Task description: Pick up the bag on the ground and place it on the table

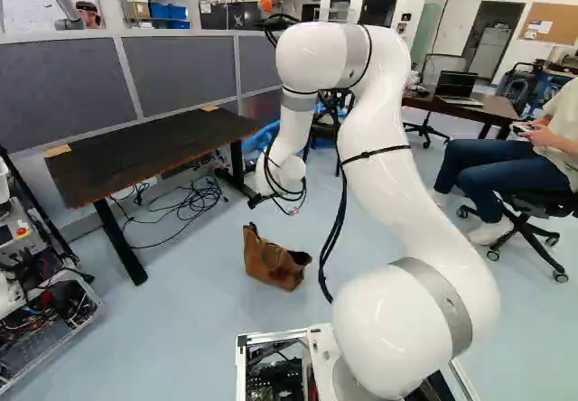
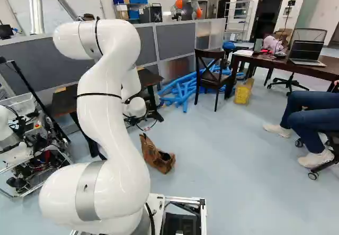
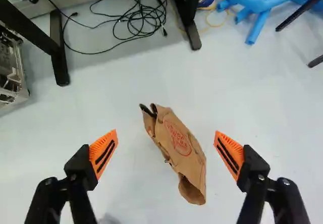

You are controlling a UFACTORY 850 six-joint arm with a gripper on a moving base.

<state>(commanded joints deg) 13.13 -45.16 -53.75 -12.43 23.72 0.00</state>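
Note:
In the left base view a dark part of my gripper (image 1: 257,200) shows at the arm's end, above and behind the bag. The brown paper bag (image 1: 275,264) rests on the floor; the right base view shows the same bag (image 2: 158,158) beside the arm. Seen from the wrist, my gripper (image 3: 165,146) is wide open, and the bag (image 3: 180,146) lies lower down on the floor, framed between the two orange pads and touched by neither. A black-topped table (image 1: 149,148) stands at the left of the left base view, by the grey partition.
Cables (image 1: 190,204) lie under the black-topped table. A cart of equipment (image 1: 45,306) is at the left. Beyond the bag are blue tubes (image 2: 183,89) and a dark chair (image 2: 212,76). A brown table (image 2: 265,65) carries a laptop; a seated person is at the right. Another robot (image 2: 188,3) stands behind the partition.

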